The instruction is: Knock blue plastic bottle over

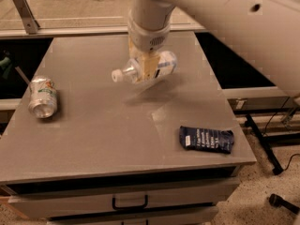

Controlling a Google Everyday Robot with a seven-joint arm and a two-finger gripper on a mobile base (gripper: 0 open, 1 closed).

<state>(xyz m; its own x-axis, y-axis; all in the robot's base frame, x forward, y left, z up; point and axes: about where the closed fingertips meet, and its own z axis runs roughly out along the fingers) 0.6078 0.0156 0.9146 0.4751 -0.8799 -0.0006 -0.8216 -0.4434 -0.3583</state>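
Note:
The blue plastic bottle [167, 62] is a small clear bottle with a white cap and pale label. It lies on its side in my gripper [149, 70], cap pointing left. It hangs a little above the grey table [103, 130], over the far middle part, with its shadow on the surface below. My gripper comes down from the large white arm [150, 13] at the top and is shut around the bottle's middle.
A silver drink can [43, 96] lies on its side at the table's left edge. A flat dark blue packet [206, 138] lies near the front right corner. A drawer with a handle [130, 203] sits below the front edge. Cables [281, 203] lie on the floor at right.

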